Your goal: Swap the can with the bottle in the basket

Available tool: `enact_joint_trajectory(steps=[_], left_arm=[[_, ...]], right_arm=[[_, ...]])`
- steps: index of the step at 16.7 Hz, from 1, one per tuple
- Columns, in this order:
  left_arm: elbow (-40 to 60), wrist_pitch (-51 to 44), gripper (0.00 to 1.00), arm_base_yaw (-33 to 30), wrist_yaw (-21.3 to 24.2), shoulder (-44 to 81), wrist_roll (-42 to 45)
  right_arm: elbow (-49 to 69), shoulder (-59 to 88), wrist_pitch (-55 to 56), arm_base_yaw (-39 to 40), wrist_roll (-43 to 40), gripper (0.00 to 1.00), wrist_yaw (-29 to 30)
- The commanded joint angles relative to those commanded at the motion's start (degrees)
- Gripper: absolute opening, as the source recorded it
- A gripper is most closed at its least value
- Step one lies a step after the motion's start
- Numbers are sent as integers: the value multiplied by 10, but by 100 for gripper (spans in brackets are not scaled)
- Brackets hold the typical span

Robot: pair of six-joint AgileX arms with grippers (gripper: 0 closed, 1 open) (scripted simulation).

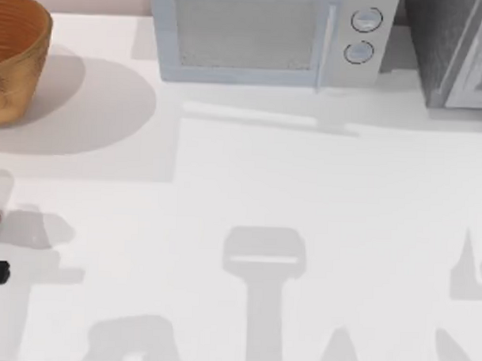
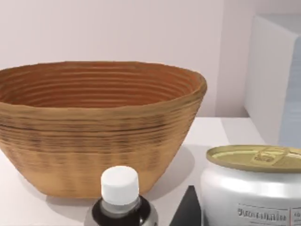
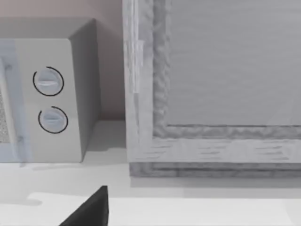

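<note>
Up at the back left corner of the bench (image 1: 249, 189), the basket (image 1: 12, 58) stands upright, partly cut by the top view's left edge. Through my left wrist camera I see the same basket (image 2: 94, 132) from the side, its ribbed inner wall bare as far as I can see into it; the bottom is hidden by the rim. Nearer that camera than the basket stand two things on the bench: a dark bottle (image 2: 121, 202) with a white cap, upright, and the can (image 2: 256, 188), upright too, its dull gold top with the pull tab showing. Bottle and can are beside each other with a gap between them, and both are outside the basket. A dark wedge between them is part of my left end effector (image 2: 188, 209); I cannot tell whether its fingers are apart or together.

From above, a reddish-brown sliver and a small black piece sit at the left edge, too cropped for me to name.

A microwave (image 1: 270, 35) stands along the back of the bench, two round dials on its right side, and a grey cabinet (image 1: 455, 49) is at the back right. My right wrist camera faces the microwave's dials (image 3: 49, 101) and the cabinet (image 3: 211, 84); one dark tip of the right end effector (image 3: 91, 209) shows low, and I cannot tell its state.
</note>
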Motion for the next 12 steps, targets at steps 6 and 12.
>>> enact_joint_trajectory(steps=[6,12], left_arm=[[-5,1,0,1,0,-3,1],[-7,4,0,2,12,63,-1]], right_arm=[[0,0,0,0,0,100,0],[0,0,0,0,0,100,0]])
